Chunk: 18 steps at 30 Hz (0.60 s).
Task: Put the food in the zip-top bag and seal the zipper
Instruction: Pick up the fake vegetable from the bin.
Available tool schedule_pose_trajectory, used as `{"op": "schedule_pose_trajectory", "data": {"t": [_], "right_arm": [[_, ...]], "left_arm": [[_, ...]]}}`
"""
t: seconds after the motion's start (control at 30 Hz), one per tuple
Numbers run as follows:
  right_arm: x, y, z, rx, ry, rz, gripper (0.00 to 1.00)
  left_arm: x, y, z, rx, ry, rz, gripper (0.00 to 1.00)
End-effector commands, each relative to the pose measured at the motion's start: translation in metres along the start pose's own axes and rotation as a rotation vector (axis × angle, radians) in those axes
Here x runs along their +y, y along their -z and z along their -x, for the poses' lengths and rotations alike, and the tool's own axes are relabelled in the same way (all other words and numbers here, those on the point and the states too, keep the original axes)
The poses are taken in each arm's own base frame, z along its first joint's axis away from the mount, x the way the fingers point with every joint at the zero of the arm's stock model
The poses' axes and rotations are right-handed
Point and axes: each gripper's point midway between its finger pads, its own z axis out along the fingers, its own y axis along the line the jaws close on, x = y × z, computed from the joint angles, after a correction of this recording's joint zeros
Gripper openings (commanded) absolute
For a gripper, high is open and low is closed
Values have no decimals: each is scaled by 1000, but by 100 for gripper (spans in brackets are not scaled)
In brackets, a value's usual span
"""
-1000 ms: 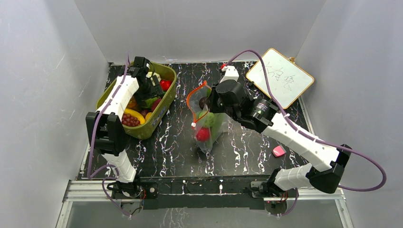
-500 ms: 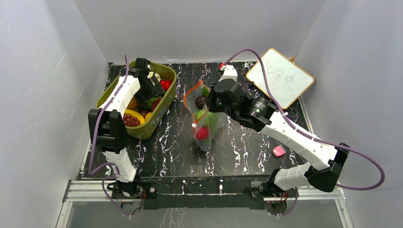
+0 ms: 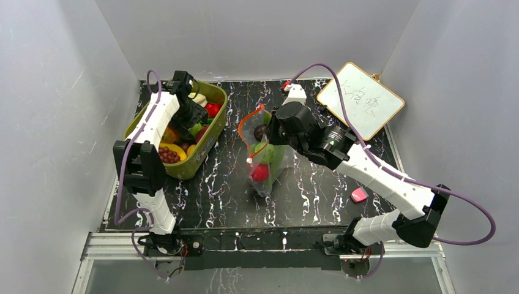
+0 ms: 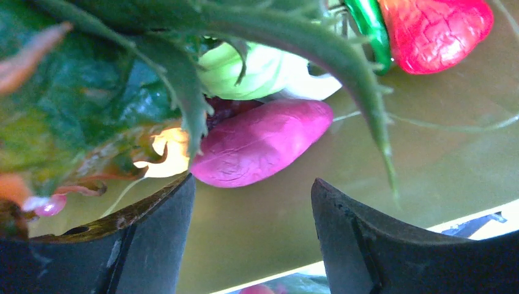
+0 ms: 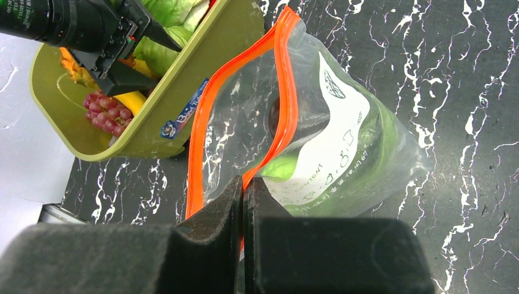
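Note:
The clear zip-top bag (image 3: 264, 160) stands mid-table with its mouth held open; it holds a red fruit (image 3: 261, 173), green pieces and a dark round piece. My right gripper (image 5: 243, 187) is shut on the red-orange zipper (image 5: 283, 98) at the bag's mouth, lifting that edge. The small white slider tab (image 3: 250, 161) hangs at the strip's near end. My left gripper (image 4: 252, 202) is open inside the olive-green tub (image 3: 208, 138), its fingers just below a magenta piece (image 4: 260, 142), with green leaf (image 4: 183, 92), pale cabbage (image 4: 257, 73) and a red fruit (image 4: 437, 30) around it.
The tub (image 5: 202, 92) sits just left of the bag, with grapes (image 5: 110, 110) and yellow pieces inside. A white wood-framed board (image 3: 360, 99) leans at the back right. A small pink object (image 3: 359, 195) lies at the right front. Grey walls enclose the table.
My left gripper has turned in place among the food. The bag mouth has narrowed a little in my right gripper.

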Motion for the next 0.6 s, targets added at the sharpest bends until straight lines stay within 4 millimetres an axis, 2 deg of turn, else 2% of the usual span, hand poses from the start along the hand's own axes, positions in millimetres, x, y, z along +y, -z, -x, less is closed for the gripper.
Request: {"op": "schedule_pose_trajectory", "data": {"t": [0.0,0.13,0.3,0.4,0.5,0.57], "right_arm": [[12,17,35,-113,-60,51,0],[13,16,35,-113,-61,53,0],[12,16,34,-109,-64,52,0],[13,16,35,-114,-66,52,0],[14,15,36,-115,-60,53,0],[14,14,35,-112,-59,55,0]], "left_arm": [[29,29,10,-88,119,72,68],[33,22,26,-147,83,55,66],[50,28,32,-178,97,149,66],[37,37,47,-237,5,85,67],[28,57,66,-319,-83,52,68],[24,63,72,-342,-144,33,69]]}}
